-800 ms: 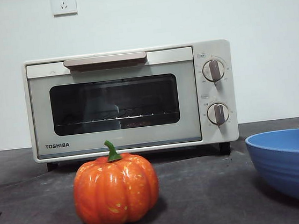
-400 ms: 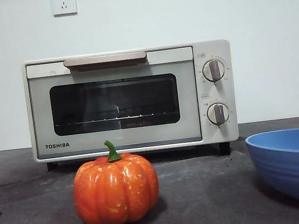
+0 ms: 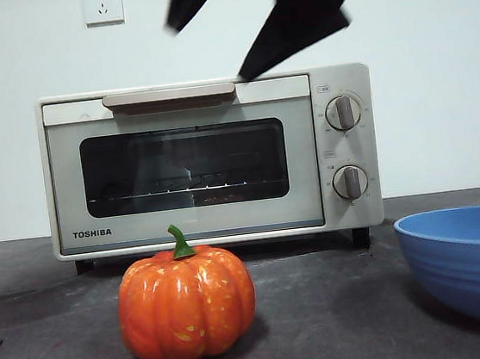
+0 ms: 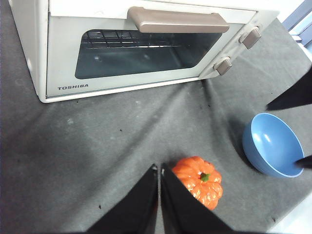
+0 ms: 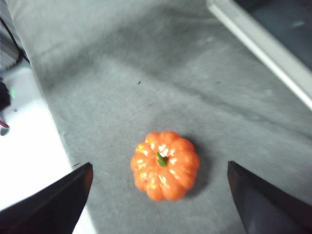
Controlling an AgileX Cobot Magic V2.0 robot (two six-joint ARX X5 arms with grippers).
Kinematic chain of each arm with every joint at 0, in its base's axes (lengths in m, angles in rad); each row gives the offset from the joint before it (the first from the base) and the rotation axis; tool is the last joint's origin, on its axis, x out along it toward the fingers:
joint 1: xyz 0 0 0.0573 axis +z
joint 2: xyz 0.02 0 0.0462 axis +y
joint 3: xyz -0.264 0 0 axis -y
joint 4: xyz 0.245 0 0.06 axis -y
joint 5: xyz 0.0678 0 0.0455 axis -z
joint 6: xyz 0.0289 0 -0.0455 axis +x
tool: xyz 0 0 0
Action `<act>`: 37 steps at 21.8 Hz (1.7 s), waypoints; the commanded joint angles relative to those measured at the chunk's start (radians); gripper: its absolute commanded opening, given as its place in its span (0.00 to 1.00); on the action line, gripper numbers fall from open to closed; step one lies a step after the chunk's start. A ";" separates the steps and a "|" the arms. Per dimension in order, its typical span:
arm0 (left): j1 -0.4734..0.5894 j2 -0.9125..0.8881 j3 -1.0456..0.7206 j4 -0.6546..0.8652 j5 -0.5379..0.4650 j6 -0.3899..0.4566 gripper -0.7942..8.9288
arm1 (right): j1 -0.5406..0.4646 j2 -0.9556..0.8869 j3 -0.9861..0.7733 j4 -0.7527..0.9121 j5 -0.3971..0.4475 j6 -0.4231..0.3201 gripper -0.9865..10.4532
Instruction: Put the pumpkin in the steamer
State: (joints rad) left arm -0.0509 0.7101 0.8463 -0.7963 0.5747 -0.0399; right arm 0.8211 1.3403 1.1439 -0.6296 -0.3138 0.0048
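A small orange pumpkin (image 3: 186, 303) with a curved green stem sits upright on a dark grey cloth-covered table (image 3: 324, 308), in the foreground of the front view at about seven o'clock from the picture's centre. Nothing touches it.

Behind the pumpkin stands a cream toaster oven (image 3: 210, 161) with its glass door closed, a brown handle (image 3: 168, 97) along the top of the door and two round knobs (image 3: 342, 112) stacked on its right side. A wire rack shows through the glass. The pumpkin is in front of the oven, apart from it.

A blue bowl (image 3: 471, 261) rests on the table at about four o'clock in the front view, well apart from the pumpkin and cut off by the picture's edge.

High in the front view, at about twelve to one o'clock, the right gripper (image 3: 242, 10) hangs in the air as two dark, blurred tips above the oven's top. In the right wrist view its own two jaws are spread wide, with the pumpkin (image 5: 165, 165) lying on the table far below, between them and untouched.

The left gripper (image 4: 159, 168) is raised above the table with its jaws pressed together, holding nothing. In the left wrist view the pumpkin (image 4: 199, 181) lies just beside the jaw tips, the bowl (image 4: 271, 145) is further off, and the oven (image 4: 141, 46) stands beyond.
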 commanded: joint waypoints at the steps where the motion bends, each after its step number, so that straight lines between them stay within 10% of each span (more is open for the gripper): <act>1: -0.002 0.002 0.022 0.009 0.003 0.013 0.10 | 0.046 0.066 0.016 0.034 0.031 0.016 0.47; 37: -0.002 0.002 0.022 0.008 0.003 0.013 0.10 | 0.152 0.440 0.016 0.127 0.172 0.074 0.45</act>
State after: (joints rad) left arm -0.0509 0.7082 0.8463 -0.7967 0.5747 -0.0399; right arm 0.9615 1.7779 1.1439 -0.5030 -0.1471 0.0685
